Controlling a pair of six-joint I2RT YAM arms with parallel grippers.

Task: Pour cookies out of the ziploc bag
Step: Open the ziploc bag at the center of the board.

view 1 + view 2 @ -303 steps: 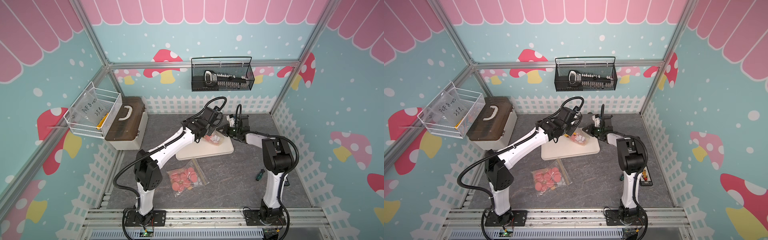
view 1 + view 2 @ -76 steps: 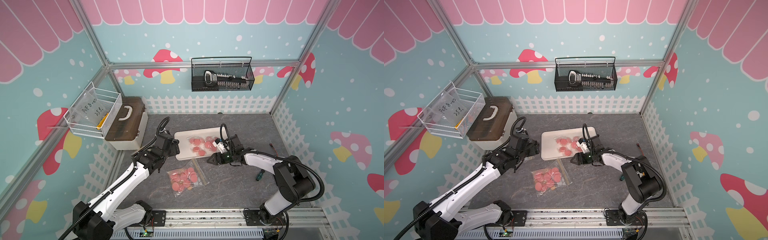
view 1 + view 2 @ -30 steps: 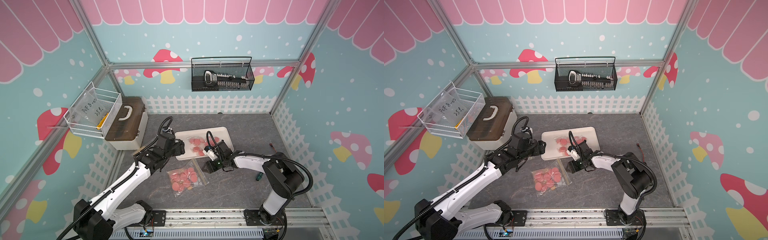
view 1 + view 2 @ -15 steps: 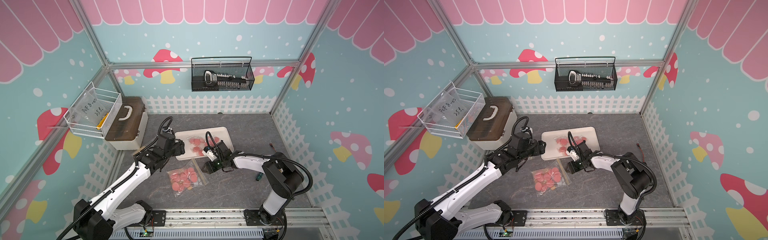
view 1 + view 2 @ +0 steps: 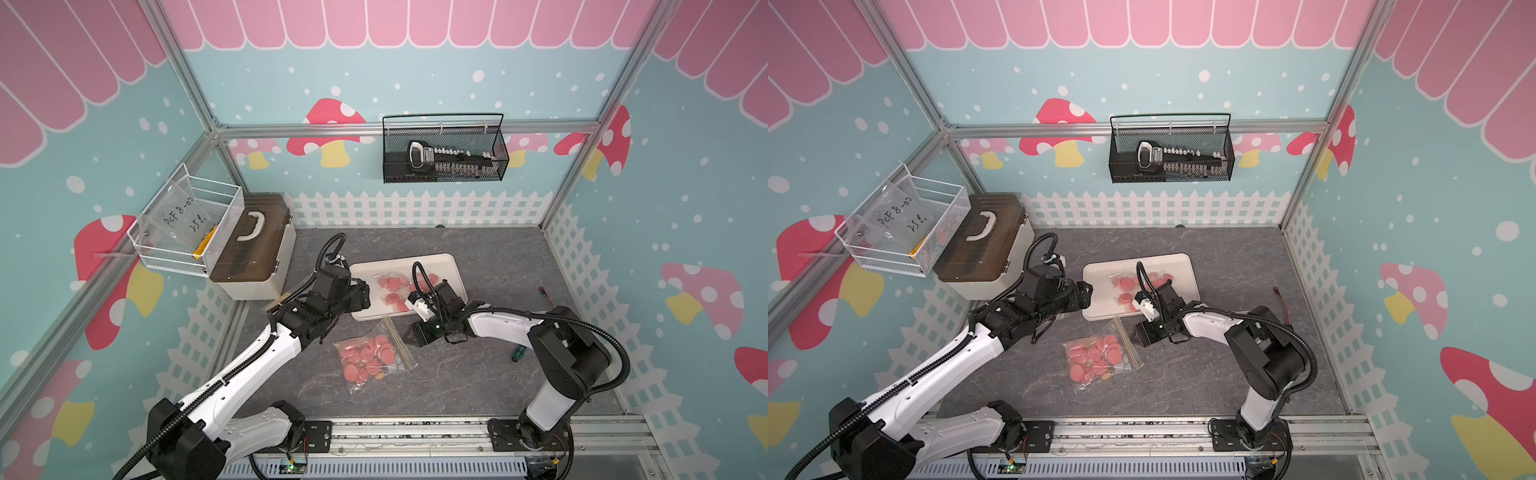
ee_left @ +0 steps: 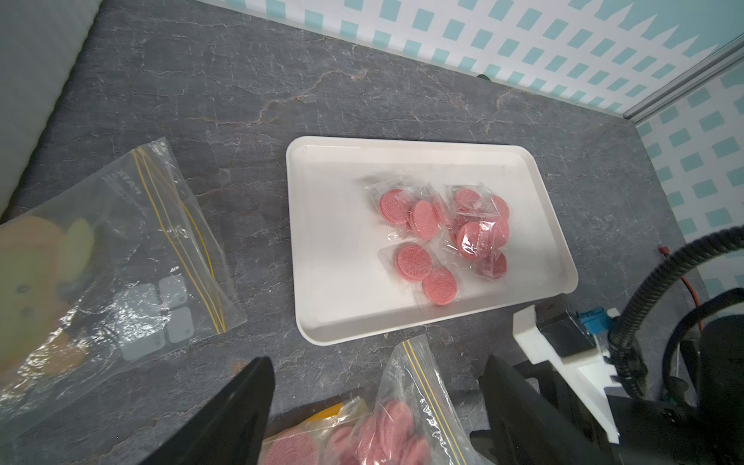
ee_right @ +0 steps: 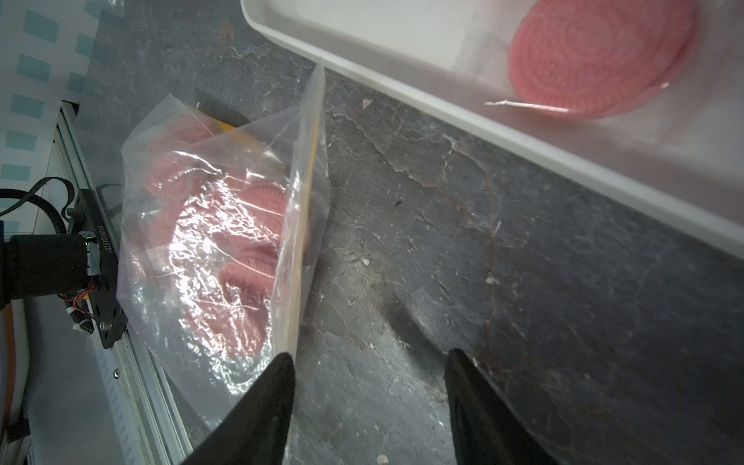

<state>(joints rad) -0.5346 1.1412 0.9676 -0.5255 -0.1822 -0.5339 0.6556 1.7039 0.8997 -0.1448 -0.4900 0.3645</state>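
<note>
Beside tray (image 6: 330,241): my right jaws apart at zip edge of ziploc bag (image 5: 374,359), left jaws apart too. Bag may slip, cookies (image 5: 365,360) miss tray.

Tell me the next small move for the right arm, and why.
Probably slide the open right pincer sideways onto the zip edge of the bag and close. The bag lies flat beside the tray, full of cookies, and one finger sits at that edge, gripping nothing.
</note>
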